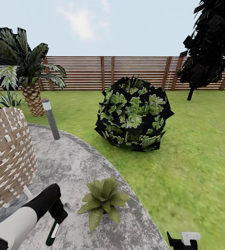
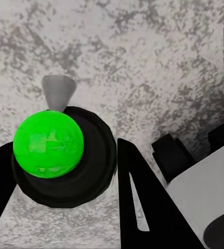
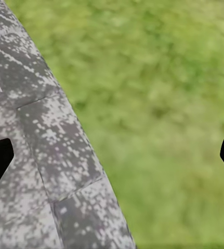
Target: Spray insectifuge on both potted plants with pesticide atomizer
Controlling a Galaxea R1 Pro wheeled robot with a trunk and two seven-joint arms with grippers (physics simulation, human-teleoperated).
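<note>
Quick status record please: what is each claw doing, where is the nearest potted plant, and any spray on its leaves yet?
left claw: shut on sprayer, green top showing, over the patio
right claw: open, nothing between its fingers, over the patio edge and lawn
potted plant: on the patio, just right of the left claw
spray on leaves: no whitish specks visible
nearby: wicker seat, lamp post, round bush

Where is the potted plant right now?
In the head view, the potted plant sits low and center on the grey paved patio, near its edge with the lawn, just right of the left claw.
</note>
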